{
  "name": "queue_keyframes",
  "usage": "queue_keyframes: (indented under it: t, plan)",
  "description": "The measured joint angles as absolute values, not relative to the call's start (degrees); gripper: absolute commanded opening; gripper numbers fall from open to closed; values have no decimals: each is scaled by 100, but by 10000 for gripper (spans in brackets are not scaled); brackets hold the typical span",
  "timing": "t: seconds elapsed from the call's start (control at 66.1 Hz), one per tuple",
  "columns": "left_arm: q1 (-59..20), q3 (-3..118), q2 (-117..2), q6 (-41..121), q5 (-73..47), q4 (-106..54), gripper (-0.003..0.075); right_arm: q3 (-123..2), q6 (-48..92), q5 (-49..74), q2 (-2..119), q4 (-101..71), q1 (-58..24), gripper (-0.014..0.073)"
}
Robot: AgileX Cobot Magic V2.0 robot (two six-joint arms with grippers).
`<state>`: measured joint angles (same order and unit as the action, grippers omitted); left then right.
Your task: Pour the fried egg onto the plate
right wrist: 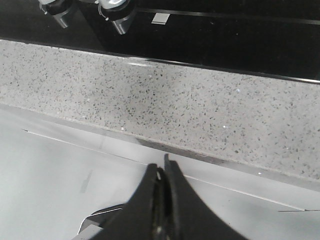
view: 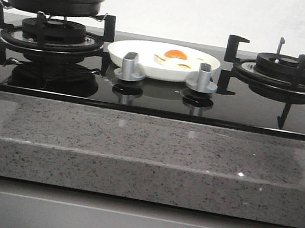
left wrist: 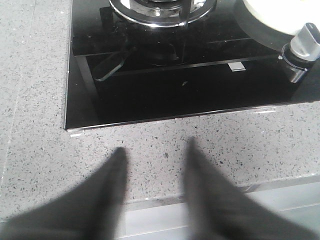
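Note:
The fried egg (view: 175, 57), with its orange yolk up, lies on the white plate (view: 121, 54) between the two burners of the black glass hob. A black frying pan (view: 53, 1) rests on the left burner. Neither arm shows in the front view. In the left wrist view my left gripper (left wrist: 156, 150) hangs open over the speckled stone counter (left wrist: 165, 145) in front of the hob, nothing between its fingers; the plate's rim (left wrist: 262, 12) shows at a corner. My right gripper (right wrist: 161, 165) is shut and empty, below the counter's front edge.
Two grey knobs (view: 130, 66) (view: 204, 77) stand just in front of the plate. The right burner (view: 289, 69) with its black pan support is bare. The granite counter (view: 146, 154) runs across the front, with a grey cabinet face (right wrist: 60, 185) beneath.

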<state>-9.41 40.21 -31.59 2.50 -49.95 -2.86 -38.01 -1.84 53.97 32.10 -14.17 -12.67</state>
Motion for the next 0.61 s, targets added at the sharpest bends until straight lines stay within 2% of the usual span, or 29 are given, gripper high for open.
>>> queue_keyframes:
  t: [0.061, 0.605]
  plan:
    - [-941, 4021, -3159, 250, -4995, -286, -20, -3801, -184, 5397, 3210, -1417, -1267, -68]
    - [-941, 4005, -3133, 242, -4995, -265, -20, -3801, -184, 5397, 3210, -1417, -1267, -68]
